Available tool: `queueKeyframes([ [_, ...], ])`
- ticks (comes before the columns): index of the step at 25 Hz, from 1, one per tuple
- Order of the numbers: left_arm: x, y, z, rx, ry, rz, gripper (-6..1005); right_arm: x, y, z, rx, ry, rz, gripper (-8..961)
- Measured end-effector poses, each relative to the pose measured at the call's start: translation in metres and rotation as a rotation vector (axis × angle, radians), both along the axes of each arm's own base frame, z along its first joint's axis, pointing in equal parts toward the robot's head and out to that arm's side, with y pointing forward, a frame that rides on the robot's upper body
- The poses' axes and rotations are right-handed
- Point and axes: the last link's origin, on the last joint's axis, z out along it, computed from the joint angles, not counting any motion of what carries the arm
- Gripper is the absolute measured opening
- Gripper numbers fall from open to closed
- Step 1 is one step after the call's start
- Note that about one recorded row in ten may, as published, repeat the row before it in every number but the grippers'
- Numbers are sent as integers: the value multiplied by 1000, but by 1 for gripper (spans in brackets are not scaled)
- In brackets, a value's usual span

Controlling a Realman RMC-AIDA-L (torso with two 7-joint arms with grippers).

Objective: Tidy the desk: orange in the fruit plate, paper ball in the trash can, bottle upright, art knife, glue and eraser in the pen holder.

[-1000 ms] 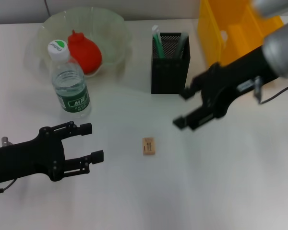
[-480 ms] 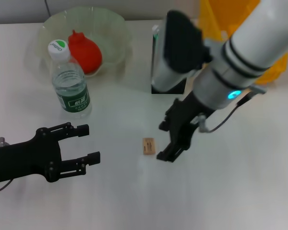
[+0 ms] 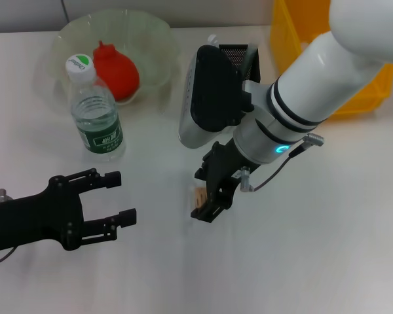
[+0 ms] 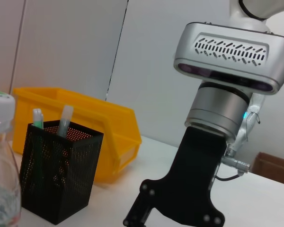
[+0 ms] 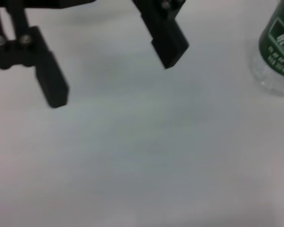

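With my right claw (image 3: 206, 196) spread wide over the eraser (image 3: 199, 194) at the frame's centre, I judge I'm on the eraser step: next, lower and close, then carry it up to the pen holder (image 3: 245, 57).

The right arm has swung in from beside the yellow bin (image 3: 327, 59) and dropped low over the middle of the table — its right gripper (image 3: 208, 195) now sits right on top of the eraser (image 3: 198, 194), of which only a sliver peeks out by the black fingers. The arm's white wrist housing now covers most of the pen holder (image 3: 239, 55) (it was in full view a second ago). The left gripper (image 3: 114, 196) has slipped back a touch toward the near edge
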Motion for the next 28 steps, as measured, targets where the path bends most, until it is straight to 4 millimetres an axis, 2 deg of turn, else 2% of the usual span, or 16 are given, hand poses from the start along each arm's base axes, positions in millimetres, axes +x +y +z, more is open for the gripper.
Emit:
queueKeyframes([
  [13, 0, 0, -1, 6, -3, 5, 785, 11, 1, -10, 16, -9, -4, 638],
  [20, 1, 0, -2, 5, -5, 5, 785, 10, 0, -9, 15, 0, -5, 416],
  [22, 1, 0, -3, 5, -5, 6, 785, 9, -1, -6, 15, 14, -8, 416],
  [24, 0, -1, -3, 5, -5, 7, 785, 3, 1, 4, 35, 52, -30, 415],
  [26, 0, -2, -2, 2, -7, 4, 785, -6, 11, 26, 96, 132, -67, 415],
  [27, 0, -3, -2, -2, -8, -1, 785, -16, 29, 60, 214, 246, -102, 415],
  [28, 0, -3, -2, -2, -8, -1, 785, -16, 29, 60, 214, 246, -102, 414],
])
